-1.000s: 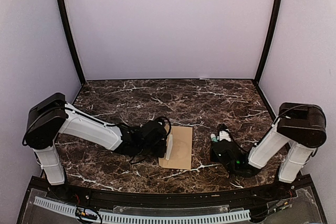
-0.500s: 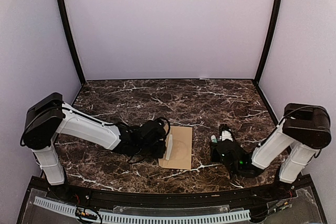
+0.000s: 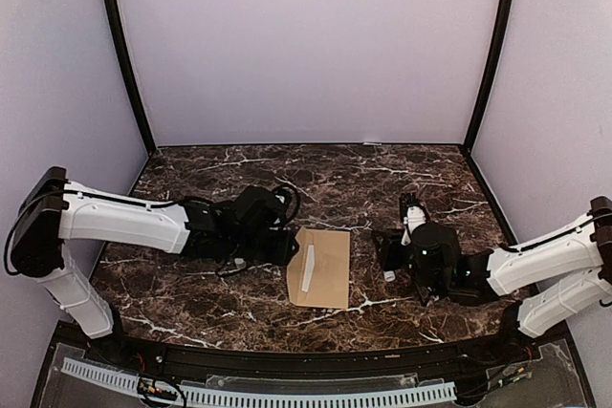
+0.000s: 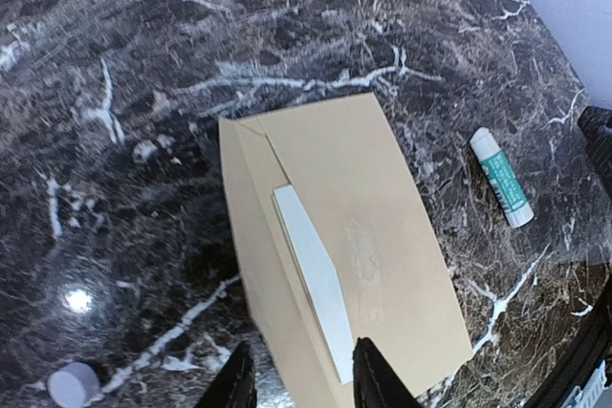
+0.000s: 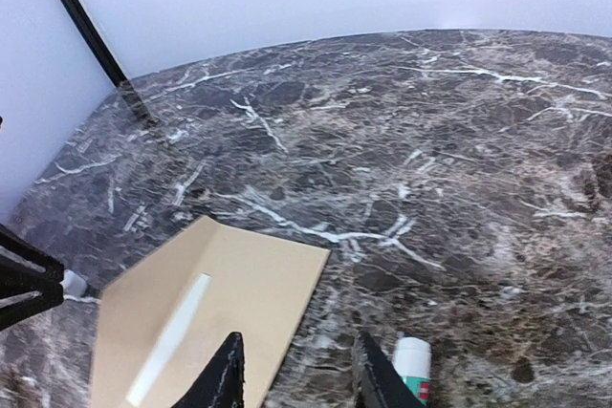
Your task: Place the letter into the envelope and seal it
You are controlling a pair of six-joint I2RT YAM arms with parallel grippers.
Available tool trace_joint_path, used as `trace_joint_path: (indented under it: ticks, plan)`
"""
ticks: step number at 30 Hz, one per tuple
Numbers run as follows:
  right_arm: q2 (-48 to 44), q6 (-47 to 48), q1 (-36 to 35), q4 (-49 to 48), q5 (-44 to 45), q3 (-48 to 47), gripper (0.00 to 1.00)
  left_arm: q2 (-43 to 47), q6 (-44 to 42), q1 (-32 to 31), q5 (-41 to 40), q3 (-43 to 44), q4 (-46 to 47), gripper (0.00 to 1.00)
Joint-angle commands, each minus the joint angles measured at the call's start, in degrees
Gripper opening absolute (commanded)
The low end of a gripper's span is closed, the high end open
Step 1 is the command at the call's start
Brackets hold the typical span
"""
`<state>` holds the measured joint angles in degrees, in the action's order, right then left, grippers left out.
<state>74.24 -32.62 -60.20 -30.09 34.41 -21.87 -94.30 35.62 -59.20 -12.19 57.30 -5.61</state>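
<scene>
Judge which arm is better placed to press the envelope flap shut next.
Probably left. The left gripper, open, sits at the flap side of the envelope, by the white strip; the right gripper, also empty, is farther off, beside the glue stick.

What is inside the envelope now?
Its contents are mostly hidden: the envelope lies flat, flap open, on the table, a narrow white strip on top. Only the letter's edge shows at the mouth, so the rest is inside.

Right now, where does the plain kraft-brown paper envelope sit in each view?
Top external: kraft-brown envelope lower centre.
Left wrist: envelope centre to lower right.
Right wrist: envelope lower left.
Shared landmark: the white strip on it.
</scene>
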Motion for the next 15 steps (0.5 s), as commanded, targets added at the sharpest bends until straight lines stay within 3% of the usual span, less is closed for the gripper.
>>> trace_joint_path:
  ticks: [1, 6, 12, 15]
  plan:
    - [-0.1, 4.0, 0.3, 3.4, -9.0, -4.5, 0.32, 10.1, -2.6, 3.8, 0.5, -1.2, -4.3, 0.33]
    - [5.7, 5.2, 0.3, 2.2, -16.8, -8.5, 0.17, 14.3, -3.2, 10.0, 4.0, -9.1, -2.1, 0.22]
    - [15.2, 6.6, 1.3, -0.1, -21.5, -12.3, 0.00, 10.2, -5.2, 11.0, 9.3, -12.0, 5.1, 0.14]
    - [19.4, 6.6, 2.0, -1.7, -24.1, -13.4, 0.00, 5.7, -5.0, 11.0, 10.3, -10.8, 6.2, 0.12]
